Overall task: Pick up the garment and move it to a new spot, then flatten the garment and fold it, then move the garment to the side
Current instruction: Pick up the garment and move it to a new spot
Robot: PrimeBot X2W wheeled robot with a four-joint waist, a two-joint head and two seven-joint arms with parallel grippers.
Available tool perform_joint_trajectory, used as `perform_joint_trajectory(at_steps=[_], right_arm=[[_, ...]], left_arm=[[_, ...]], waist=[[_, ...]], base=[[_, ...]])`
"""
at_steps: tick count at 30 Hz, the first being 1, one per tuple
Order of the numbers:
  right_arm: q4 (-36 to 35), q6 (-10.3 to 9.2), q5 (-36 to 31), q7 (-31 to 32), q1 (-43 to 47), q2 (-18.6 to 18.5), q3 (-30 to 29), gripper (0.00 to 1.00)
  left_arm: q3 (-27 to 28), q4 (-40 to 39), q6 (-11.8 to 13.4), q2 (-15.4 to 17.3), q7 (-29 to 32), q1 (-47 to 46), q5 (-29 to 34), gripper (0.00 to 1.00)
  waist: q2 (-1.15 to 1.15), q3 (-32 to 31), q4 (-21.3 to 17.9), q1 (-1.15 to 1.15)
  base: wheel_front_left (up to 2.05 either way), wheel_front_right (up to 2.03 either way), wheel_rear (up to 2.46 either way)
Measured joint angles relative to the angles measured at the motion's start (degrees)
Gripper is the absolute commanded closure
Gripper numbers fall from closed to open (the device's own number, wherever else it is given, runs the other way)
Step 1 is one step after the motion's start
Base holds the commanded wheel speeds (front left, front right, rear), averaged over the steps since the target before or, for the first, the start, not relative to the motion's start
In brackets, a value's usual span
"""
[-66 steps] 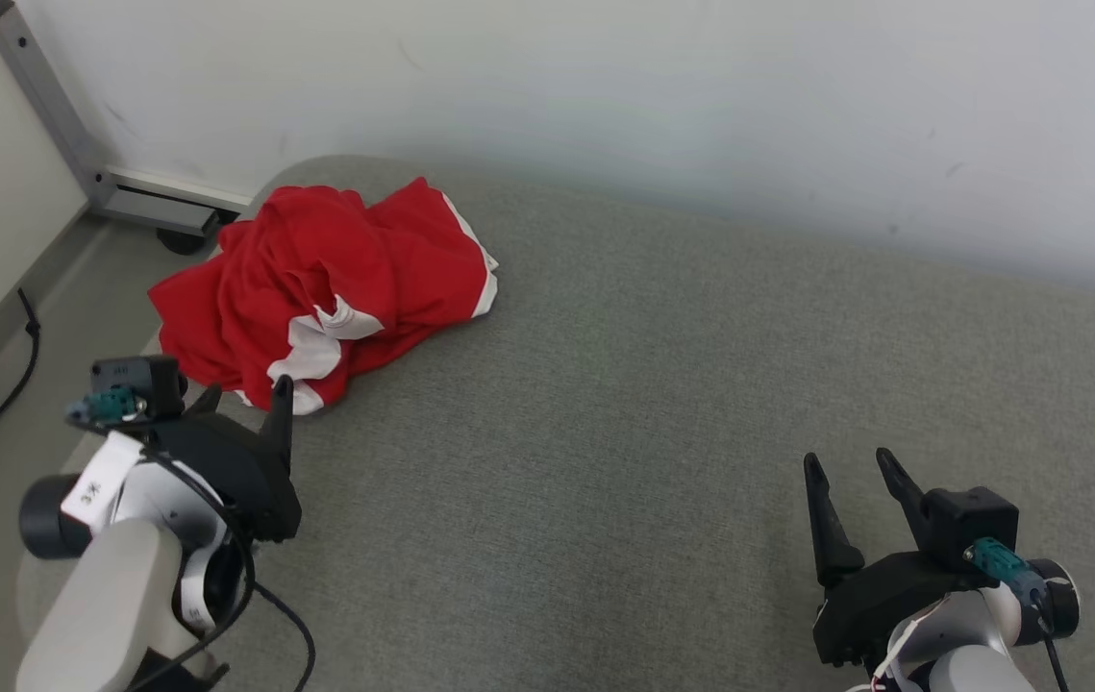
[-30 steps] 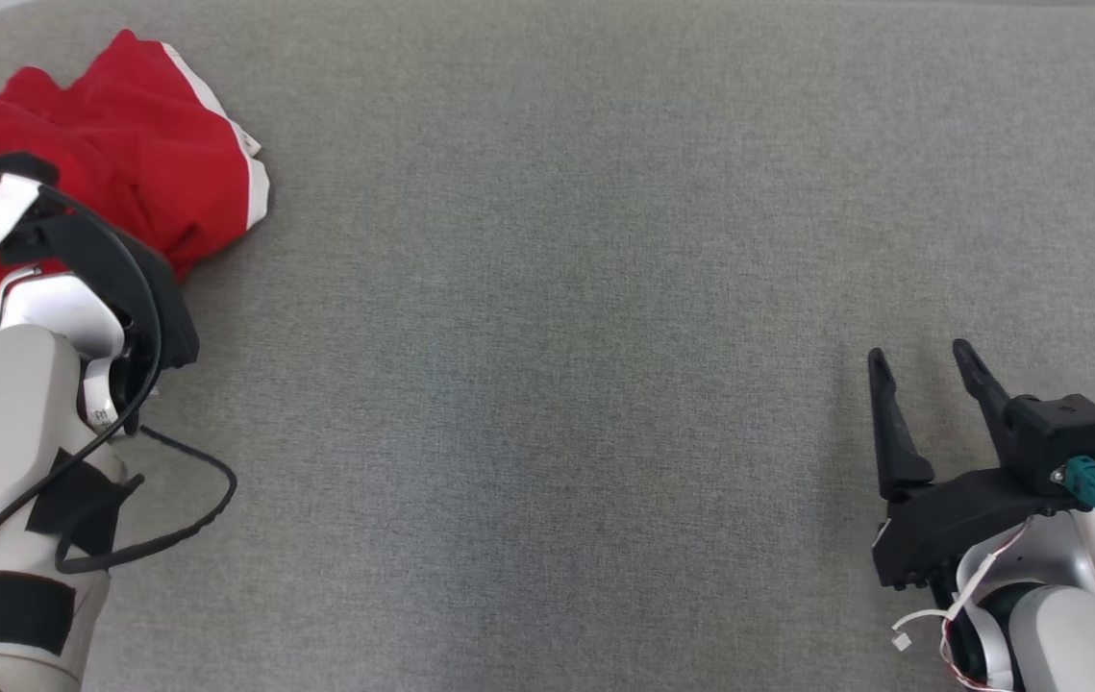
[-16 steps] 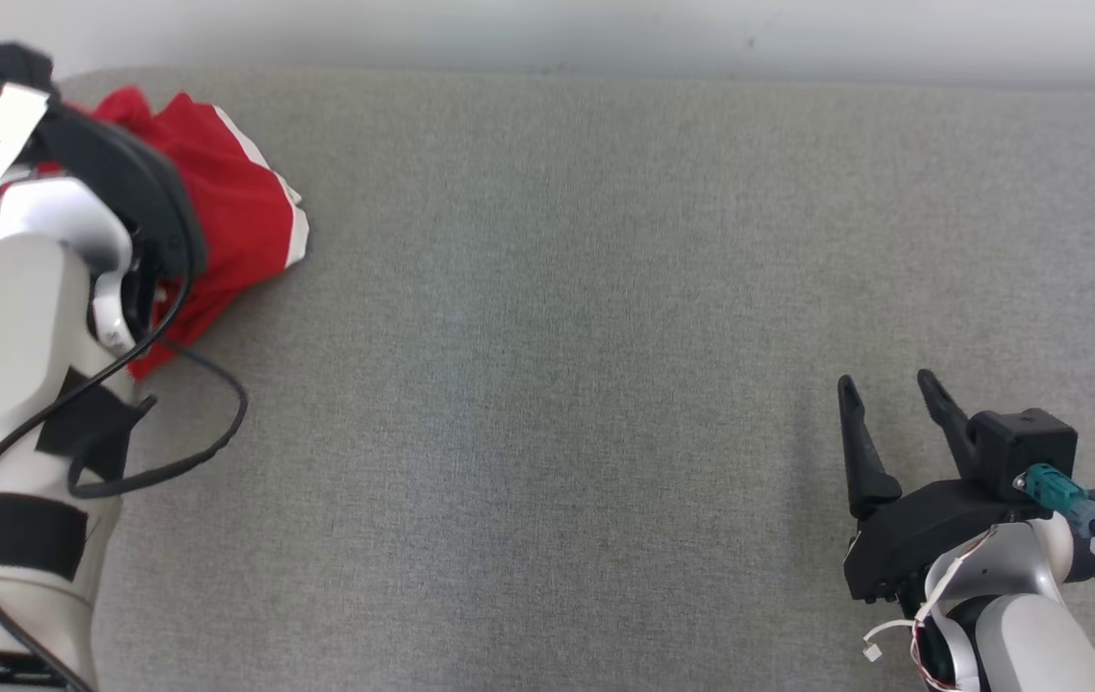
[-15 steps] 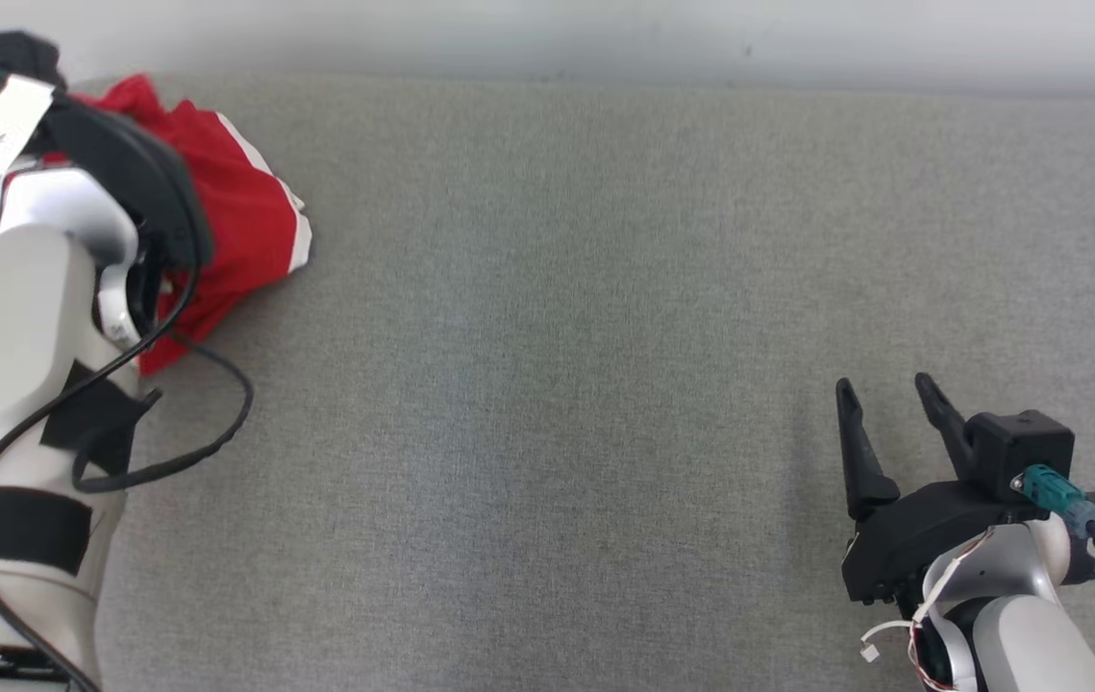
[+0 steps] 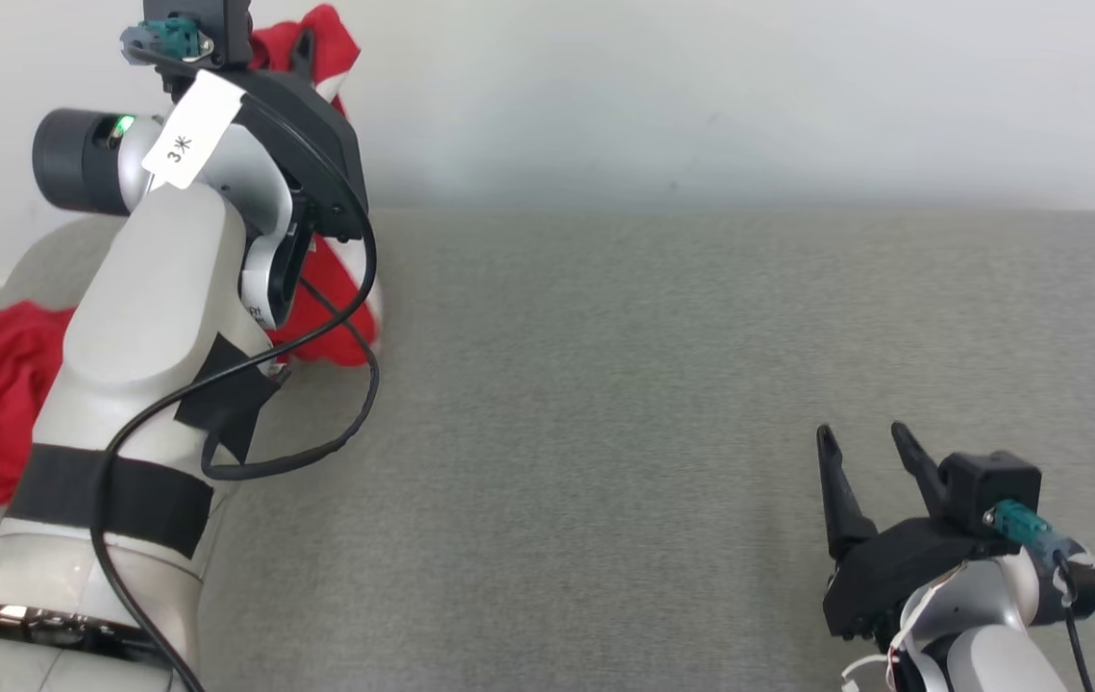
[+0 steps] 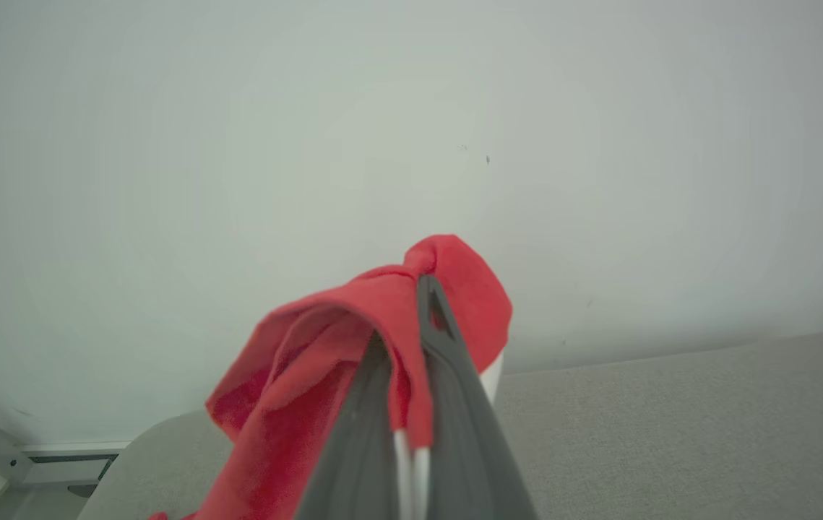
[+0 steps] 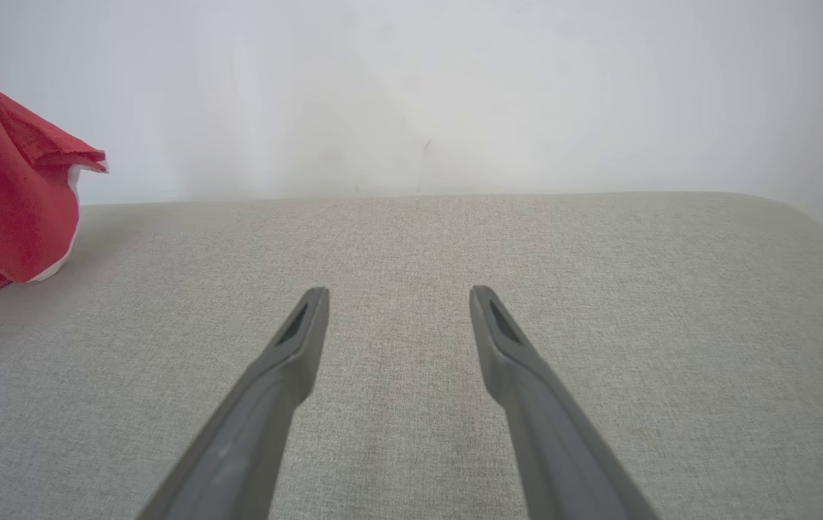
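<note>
Head view: high, facing forward and down across the cushion (image 5: 605, 384) to the wall (image 5: 701, 96).
Left wrist view: raised, tilted up at the wall.
Right wrist view: low over the cushion, facing the wall.
Shared: cushion's far edge, wall, garment (image 7: 6, 202).

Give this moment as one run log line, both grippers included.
step: pick-up | left gripper: shut on red garment, held high | right gripper: open, empty, above grey padded surface
</note>
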Motion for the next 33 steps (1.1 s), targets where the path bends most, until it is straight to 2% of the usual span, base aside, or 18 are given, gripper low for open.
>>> perform_joint_trajectory(at_steps=[7, 13, 15, 18, 23, 28, 33], right_arm=[[0.45, 0.00, 0.01, -0.36, 2.38, 0.21, 0.79, 0.00], [0.33, 0.00, 0.01, -0.60, 3.78, 0.36, 1.40, 0.00], [0.29, 0.00, 0.02, -0.62, 3.89, 0.35, 1.42, 0.00], [0.11, 0.00, 0.09, -0.58, 3.88, 0.40, 2.00, 0.00], [0.09, 0.00, 0.35, -0.25, 3.83, 0.43, 3.28, 0.00], [-1.04, 0.00, 0.78, -0.26, 3.89, 0.42, 2.70, 0.00], [-1.24, 0.00, 1.25, -0.35, 3.94, 0.42, 2.03, 0.00]], left_arm=[[-1.59, -4.09, -1.74, -1.02, -1.36, -1.30, -1.19, 1.00], [-3.09, -7.51, -2.23, -1.18, -1.47, -1.02, -3.83, 1.00], [-6.28, -10.49, -2.16, -0.86, -1.53, -0.40, -6.95, 1.00], [-11.43, -15.01, -0.82, -0.88, -1.25, 1.17, -11.54, 1.00], [-16.26, -17.78, 2.69, -0.71, -0.70, 5.77, -16.24, 1.00], [-20.79, -17.31, 3.99, -0.75, -0.31, 10.15, -18.52, 1.00], [-23.04, -14.24, 4.92, -0.70, 0.18, 13.41, -20.89, 1.00]], waist=[[0.00, -3.01, -5.13, 0.01], [0.00, -4.74, -10.19, 0.01], [0.00, -5.17, -11.92, 0.01], [0.00, -5.70, -14.53, 0.01], [0.00, -6.12, -18.84, 0.01], [0.00, -5.80, -22.32, 0.01], [0.00, -4.17, -23.57, 0.02]], base=[[0.00, 0.00, 0.00], [0.00, 0.00, 0.00], [0.00, 0.00, 0.00], [0.00, 0.00, 0.00], [0.00, 0.00, 0.00], [0.00, 0.00, 0.00], [0.00, 0.00, 0.00]])
